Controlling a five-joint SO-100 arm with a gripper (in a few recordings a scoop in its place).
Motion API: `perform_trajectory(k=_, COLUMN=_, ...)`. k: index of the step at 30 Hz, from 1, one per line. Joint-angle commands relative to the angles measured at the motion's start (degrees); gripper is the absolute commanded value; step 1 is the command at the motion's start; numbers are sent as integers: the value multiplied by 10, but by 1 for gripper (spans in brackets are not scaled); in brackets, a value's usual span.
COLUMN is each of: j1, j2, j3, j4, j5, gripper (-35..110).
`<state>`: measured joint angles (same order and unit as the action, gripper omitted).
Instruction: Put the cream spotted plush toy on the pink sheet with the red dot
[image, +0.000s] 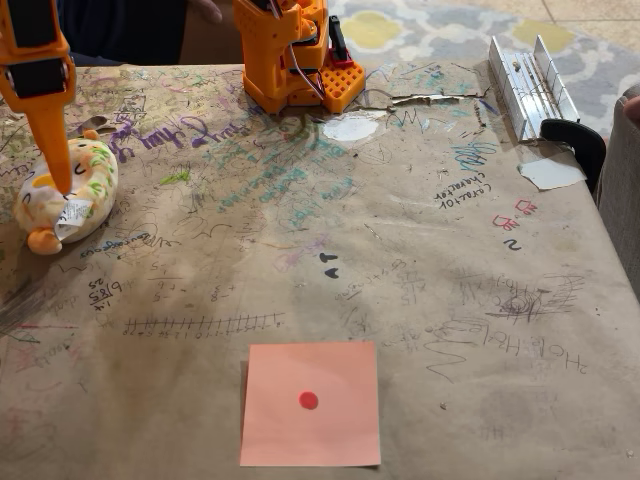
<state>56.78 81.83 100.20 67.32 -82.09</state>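
Reach-and-grasp step, I judge. My orange gripper (62, 180) down at far left of fixed view, finger tip pressed into top of cream spotted plush toy (68, 200). Cannot tell whether jaws apart or clamped; I see one finger only. Plush lies on scribbled brown paper table cover (420, 270), well apart from pink sheet with red dot (311, 404) at bottom centre. Next: close jaws for firm hold, lift clear, carry right and toward camera, set on dot.
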Motion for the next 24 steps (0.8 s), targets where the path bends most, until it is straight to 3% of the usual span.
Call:
perform_trajectory(k=1, j1=-8, j2=19, j3=8, j4=17, j5=-11, gripper=37)
perform_trajectory(k=11, j1=-42, j2=-39, j3=7, j4=4, j5=18, gripper=37)
perform_trajectory(k=19, j1=-37, j2=-146, j3=-142, j4=113, j5=22, gripper=36)
perform_trajectory(k=20, j1=-37, j2=-152, j3=-151, j4=123, j5=15, gripper=32)
perform_trajectory(k=22, j1=-34, j2=-164, j3=-171, j4=137, j5=23, gripper=9)
perform_trajectory(k=24, j1=-33, j2=-183, j3=-200, j4=168, j5=8, gripper=0)
